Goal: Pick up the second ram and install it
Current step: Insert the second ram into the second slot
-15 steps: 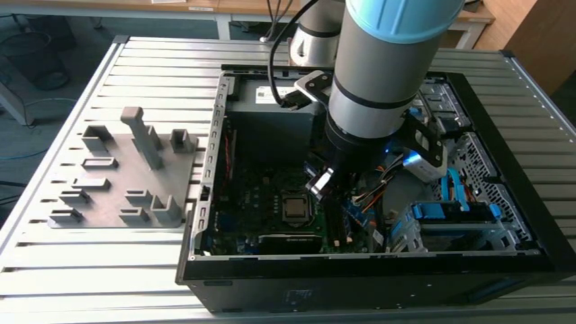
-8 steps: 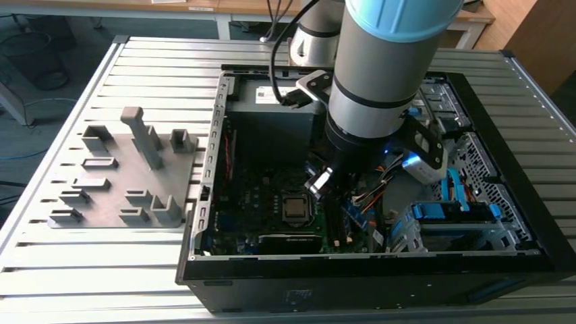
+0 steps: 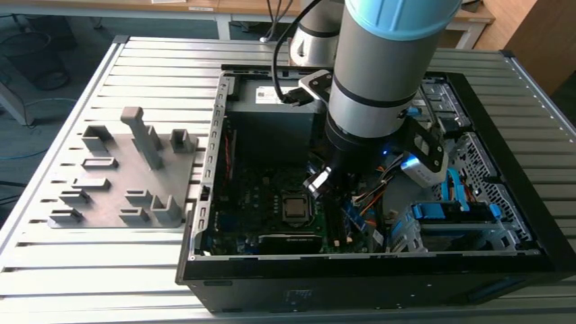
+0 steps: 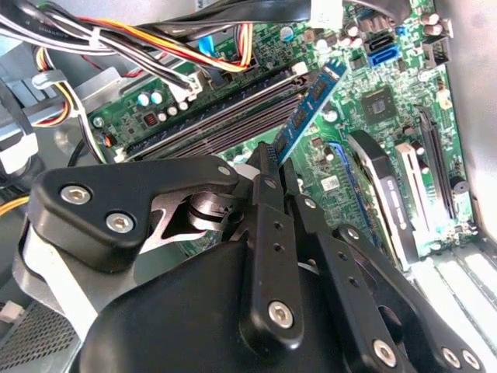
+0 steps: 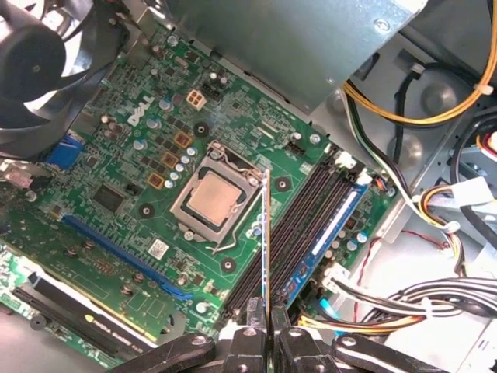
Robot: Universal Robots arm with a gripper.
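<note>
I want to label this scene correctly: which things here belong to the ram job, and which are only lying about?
For the job: second ram, held by the hand; memory slots.
Lying about: grey holder block; processor; fan.

Ribbed metal table (image 3: 54, 263); matt grey holder block (image 3: 108, 202); matt black fingers (image 4: 272, 233); dull metal processor lid (image 5: 213, 196).

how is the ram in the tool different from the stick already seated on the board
The second ram is clamped in the tool, clear of the slots; the seated stick sits in the slot farthest from the processor socket. In the first wrist view the second ram shows as a thin edge, the seated stick its bluish side. Both are long and thin.
</note>
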